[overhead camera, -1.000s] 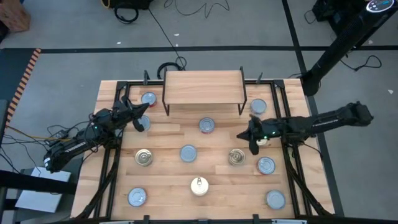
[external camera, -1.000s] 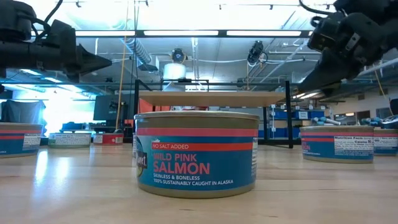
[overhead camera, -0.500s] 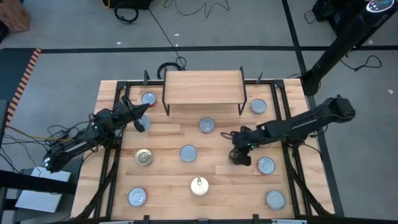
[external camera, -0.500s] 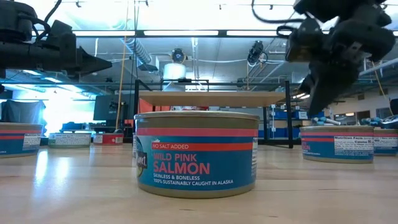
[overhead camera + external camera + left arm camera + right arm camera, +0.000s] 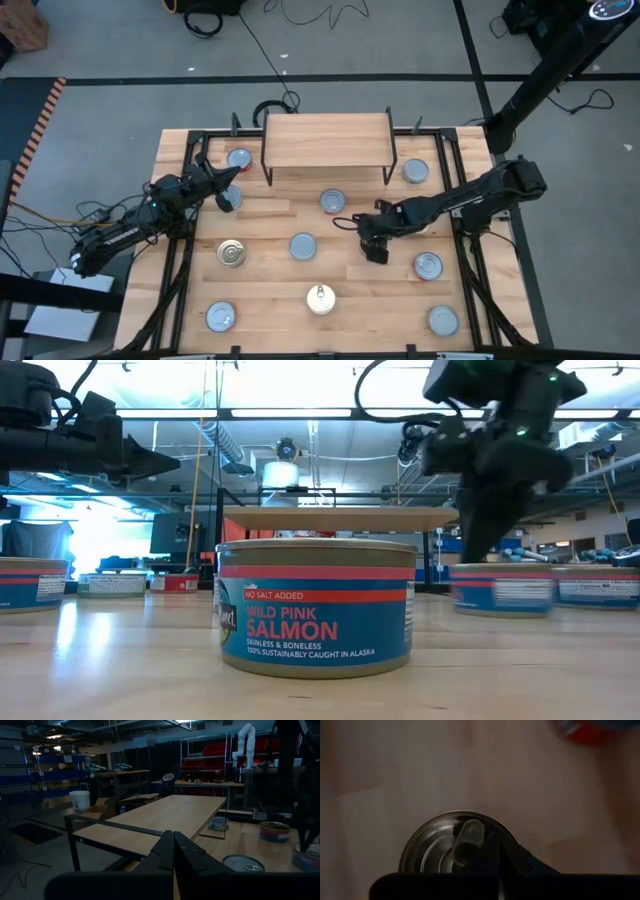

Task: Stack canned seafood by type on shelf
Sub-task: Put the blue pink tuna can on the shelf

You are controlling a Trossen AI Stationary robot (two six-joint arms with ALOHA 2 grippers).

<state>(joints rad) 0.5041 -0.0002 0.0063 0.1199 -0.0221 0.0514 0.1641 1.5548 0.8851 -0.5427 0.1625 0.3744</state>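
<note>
Several short round tins of canned seafood stand scattered on the slatted tabletop, among them a salmon tin point(image 5: 315, 608) at the near middle and silver-topped tins point(image 5: 302, 246) point(image 5: 332, 201). The shelf point(image 5: 327, 140), a light-wood board on thin black legs, stands at the far middle with nothing on it. My right gripper point(image 5: 377, 252) is shut and points steeply down over a tin point(image 5: 435, 847) right of centre, hiding it from above. My left gripper point(image 5: 230, 188) is shut and hangs level at the far left, beside a tin point(image 5: 238, 158). My right gripper's shut fingertips point(image 5: 512, 857) rest on the tin's top, right beside its pull tab point(image 5: 470, 832). They come from above, slanting in from the table's right. The tin point(image 5: 500, 590) stands upright with its bottom on the table.
More tins stand at the right point(image 5: 428, 265), near right point(image 5: 442, 320), near left point(image 5: 220, 317), left point(image 5: 231, 253) and far right point(image 5: 415, 171). Black rails point(image 5: 172, 270) run along the table's left and right sides. Bare wood lies under the shelf and between the tins.
My right gripper has swung toward the table's left and a little nearer, tipping from a slant to steeply down, and has come down on the tin right of centre. In the low view that tin has slid a little toward the left and shows blurred.
</note>
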